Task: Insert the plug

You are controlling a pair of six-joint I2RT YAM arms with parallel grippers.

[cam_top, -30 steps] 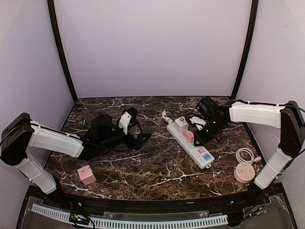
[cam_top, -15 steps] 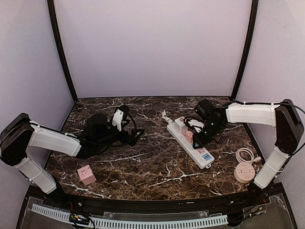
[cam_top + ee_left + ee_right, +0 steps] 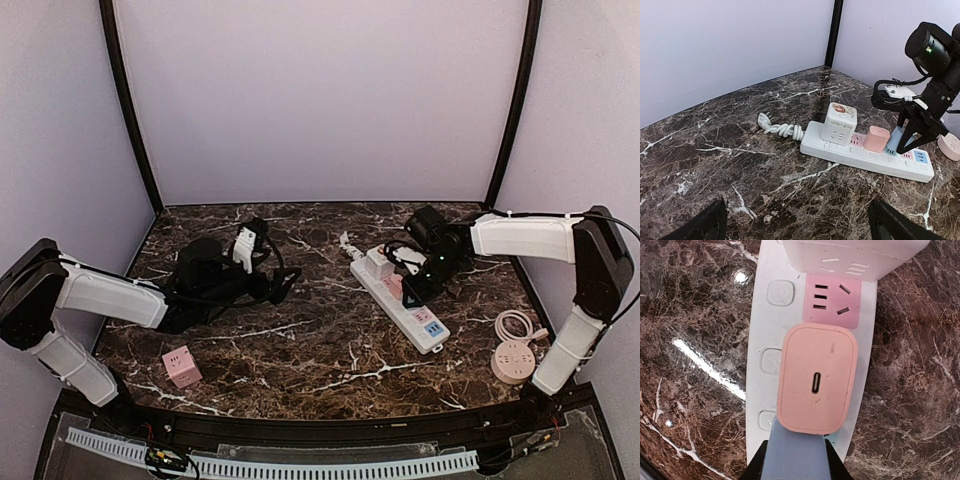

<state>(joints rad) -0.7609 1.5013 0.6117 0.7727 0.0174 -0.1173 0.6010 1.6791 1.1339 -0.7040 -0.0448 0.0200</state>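
A white power strip point(image 3: 425, 325) lies diagonally at right of centre, also in the left wrist view point(image 3: 840, 150) and the right wrist view point(image 3: 765, 325). A white cube adapter point(image 3: 379, 262) and a pink plug point(image 3: 396, 286) sit in it. My right gripper point(image 3: 414, 292) is shut on a light blue plug point(image 3: 797, 455), which stands upright on the strip beside the pink plug point(image 3: 817, 377). In the left wrist view the blue plug point(image 3: 895, 141) touches the strip; how deep it sits is hidden. My left gripper point(image 3: 284, 284) is open and empty, left of the strip.
A pink cube socket point(image 3: 181, 366) sits front left. A round pink socket point(image 3: 513, 361) with a coiled white cord point(image 3: 516, 324) sits front right. The strip's bundled white cable point(image 3: 782, 130) lies at its far end. A free pink socket face point(image 3: 832, 300) shows beside the cube.
My left arm has drawn back to the left, away from the strip. My right gripper has shifted slightly down with the blue plug.
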